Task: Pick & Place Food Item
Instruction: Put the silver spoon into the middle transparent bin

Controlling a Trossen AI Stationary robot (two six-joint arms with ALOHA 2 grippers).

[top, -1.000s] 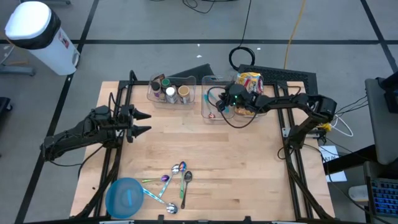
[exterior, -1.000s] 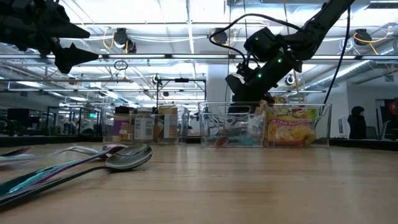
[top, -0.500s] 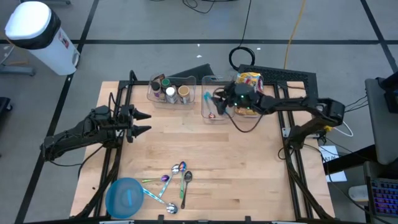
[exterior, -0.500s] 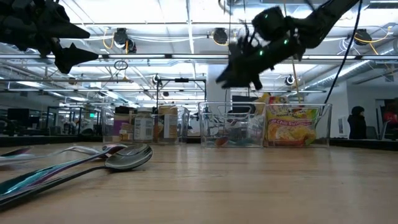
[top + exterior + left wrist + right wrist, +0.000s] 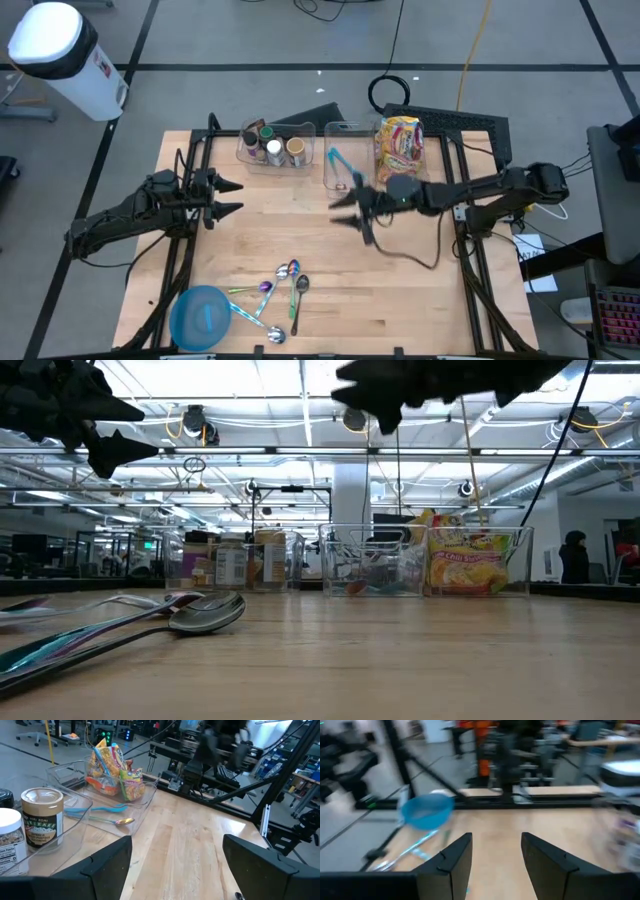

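The food packet (image 5: 399,148), a yellow and red crinkly bag, sits in the clear bin (image 5: 441,160) at the far right of the tabletop (image 5: 400,290), and from above its long axis runs from the far edge toward the near one; the low view shows it standing on edge, leaning against the bin wall. It looks light and soft, a filmy pouch likely to crumple and slip, so a hold across the upper seam or a pinch through the flat middle seems the safest bet. Next to it, a second clear bin (image 5: 343,182) holds a teal utensil (image 5: 337,163), and farther left a third bin (image 5: 247,152) carries jars (image 5: 272,147). The right claw (image 5: 345,206) hangs over bare wood just in front of the middle bin, its fingers apart with nothing between them. The left claw (image 5: 226,197) waits near the left edge, spread wide and empty. Spoons (image 5: 285,288) and a blue bowl (image 5: 202,317) lie well apart from the packet, at the near side.
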